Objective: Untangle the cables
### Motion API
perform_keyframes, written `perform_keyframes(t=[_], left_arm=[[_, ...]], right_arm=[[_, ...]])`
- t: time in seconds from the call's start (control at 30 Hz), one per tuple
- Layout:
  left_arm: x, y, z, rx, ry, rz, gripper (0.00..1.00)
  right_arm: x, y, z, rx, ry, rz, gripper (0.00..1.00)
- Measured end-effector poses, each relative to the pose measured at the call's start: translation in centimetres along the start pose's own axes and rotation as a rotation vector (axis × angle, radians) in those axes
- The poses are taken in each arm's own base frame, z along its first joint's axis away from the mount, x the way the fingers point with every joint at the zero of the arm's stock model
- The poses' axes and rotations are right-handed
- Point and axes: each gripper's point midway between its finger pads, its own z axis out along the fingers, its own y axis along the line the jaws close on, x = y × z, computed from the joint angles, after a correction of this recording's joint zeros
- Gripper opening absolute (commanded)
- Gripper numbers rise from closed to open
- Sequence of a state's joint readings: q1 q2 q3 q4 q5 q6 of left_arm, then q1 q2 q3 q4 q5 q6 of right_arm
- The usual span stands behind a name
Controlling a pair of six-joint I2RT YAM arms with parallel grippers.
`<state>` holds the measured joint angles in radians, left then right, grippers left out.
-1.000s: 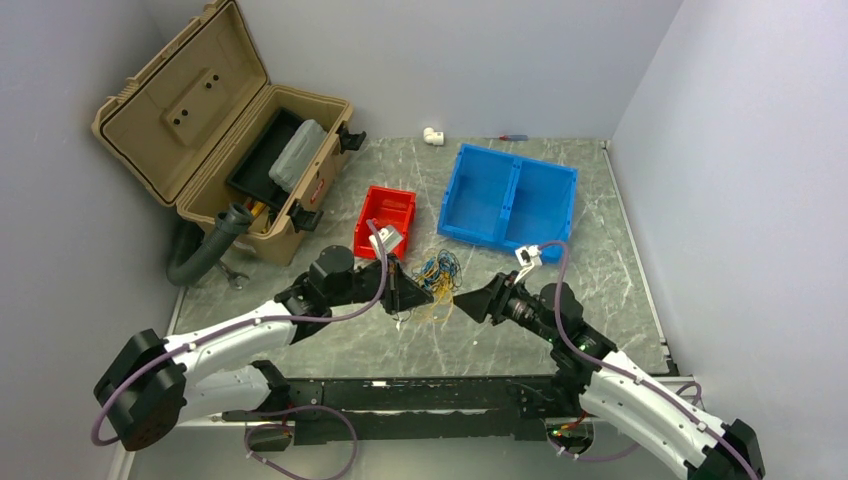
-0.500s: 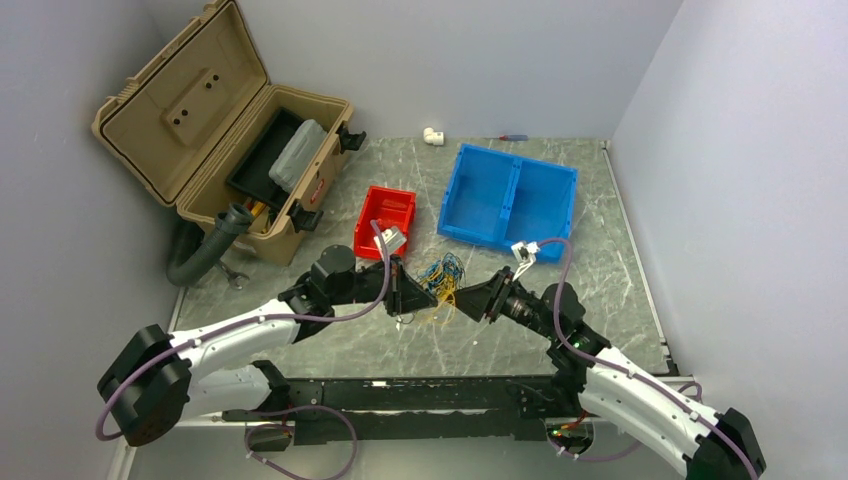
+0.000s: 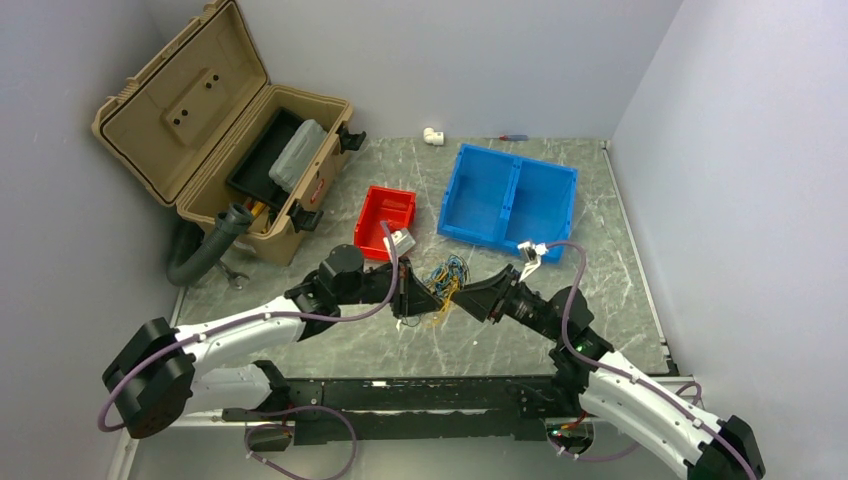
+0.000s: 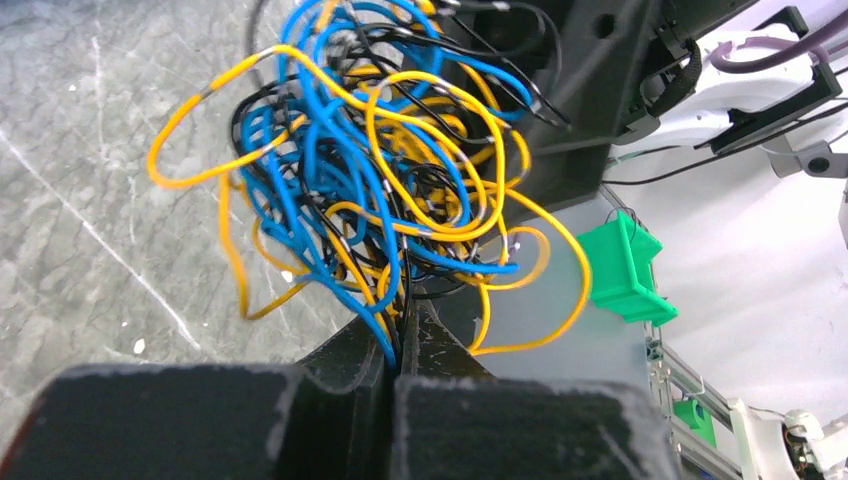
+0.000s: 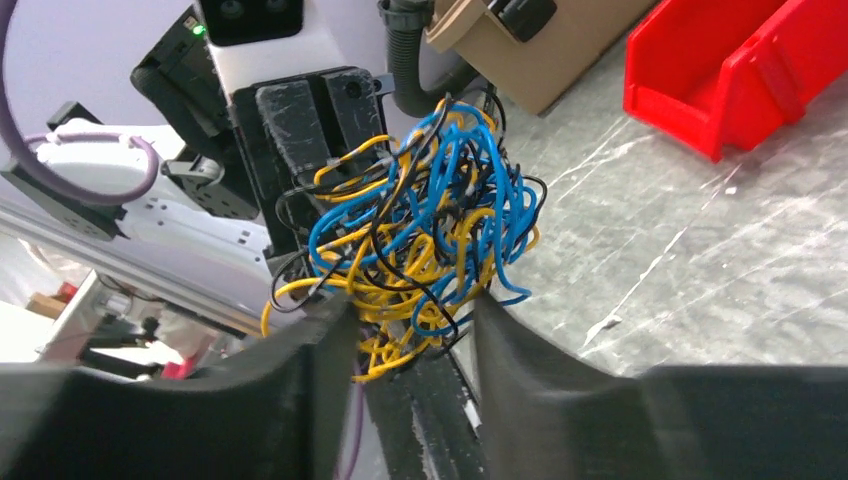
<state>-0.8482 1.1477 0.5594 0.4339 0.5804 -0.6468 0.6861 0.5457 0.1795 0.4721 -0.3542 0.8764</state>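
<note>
Grey-green marbled stone-pattern tabletop (image 3: pixel 625 255), evenly lit, enclosed on three sides by plain pale grey walls: back wall (image 3: pixel 450 60), left wall (image 3: pixel 50 200), right wall (image 3: pixel 740 150).

Open tan toolbox (image 3: pixel 190 105), red bin (image 3: pixel 385 212) and divided blue tray (image 3: pixel 480 190) share the table (image 3: pixel 600 260).

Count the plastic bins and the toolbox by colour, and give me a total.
Tan toolbox: 1
Red bin: 1
Blue bin: 1
Total: 3
</note>
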Motion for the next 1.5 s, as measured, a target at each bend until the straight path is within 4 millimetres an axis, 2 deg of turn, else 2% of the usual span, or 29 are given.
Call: perform_keyframes(t=[0.07,0.17,0.3,0.47,0.63,0.83,1.0,1.2,1.4,1.43,1.47,1.5], left_arm=[[0.1,-0.4,0.5,0.011,0.012,0.005,0.0],[0.3,-0.7,0.7,0.017,0.025,0.009,0.0],[0.5,-0.5,0.8,0.003,0.029,0.011,0.0],[-0.2,0.4,0.2,-0.077,-0.022,0.009,0.0],[-0.6,1.5,-1.5,-0.169,-0.09,0.003,0.0],[-0.1,3.5,-2.5,-0.27,-0.086,-0.021,0.0],[0.4,4.3,-2.7,-0.308,-0.074,-0.032,0.0],[0.5,6.9,-4.6,-0.495,-0.106,-0.095,0.0],[-0.2,6.1,-4.2,-0.442,-0.121,-0.078,0.0],[0.2,6.1,-3.9,-0.427,-0.099,-0.076,0.0],[0.6,6.3,-3.5,-0.42,-0.075,-0.077,0.0],[1.1,6.4,-3.2,-0.413,-0.05,-0.085,0.0]], right_arm=[[0.2,-0.2,0.1,0.006,0.01,-0.002,0.17],[0.5,-0.5,0.2,0.018,0.022,0.004,0.0],[0.4,-1.2,-0.1,0.065,0.018,0.005,0.0],[-1.4,-2.8,-1.4,0.227,-0.059,-0.002,0.0],[-3.2,-5.2,-3.8,0.428,-0.158,-0.005,0.0],[-3.8,-7.7,-6.9,0.607,-0.212,-0.041,0.0],[-4.8,-8.2,-8.3,0.694,-0.229,-0.078,0.0],[-6.5,-9.2,-11.2,0.865,-0.314,-0.052,0.0],[-6.0,-9.5,-11.2,0.868,-0.291,-0.069,0.0],[-5.9,-9.6,-11.1,0.865,-0.284,-0.076,0.01],[-5.8,-9.6,-11.0,0.86,-0.275,-0.083,0.09],[-5.7,-9.6,-10.7,0.853,-0.266,-0.092,0.28]])
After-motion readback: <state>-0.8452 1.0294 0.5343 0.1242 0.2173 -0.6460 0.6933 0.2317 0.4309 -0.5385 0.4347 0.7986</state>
